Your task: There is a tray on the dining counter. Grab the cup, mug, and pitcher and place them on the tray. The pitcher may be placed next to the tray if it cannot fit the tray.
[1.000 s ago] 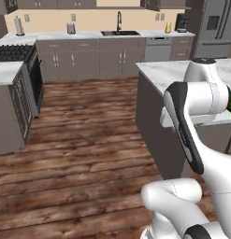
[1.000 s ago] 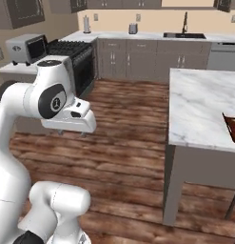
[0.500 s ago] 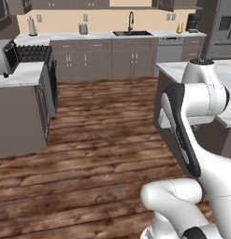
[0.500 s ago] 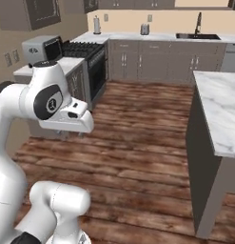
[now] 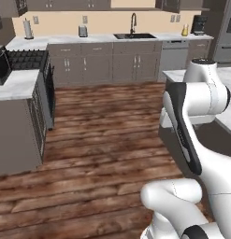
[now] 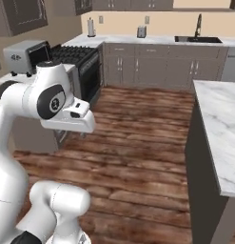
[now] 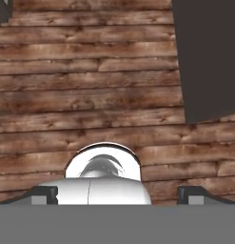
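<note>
Presently the gripper (image 7: 117, 195) hangs over the wood floor (image 7: 81, 86) with its jaws wide apart, holding nothing. The dining counter (image 6: 219, 124) lies beyond, its near corner close to the arm (image 5: 194, 100). Risk: the arm clips that corner if the base turns tightly.

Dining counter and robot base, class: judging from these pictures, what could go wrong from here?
1. The dining counter stands close on the robot's right; its corner could catch the folded arm if the base turns.
2. The gripper is open and holds nothing, pointing at the wooden floor, so every pick still lies ahead.
</note>
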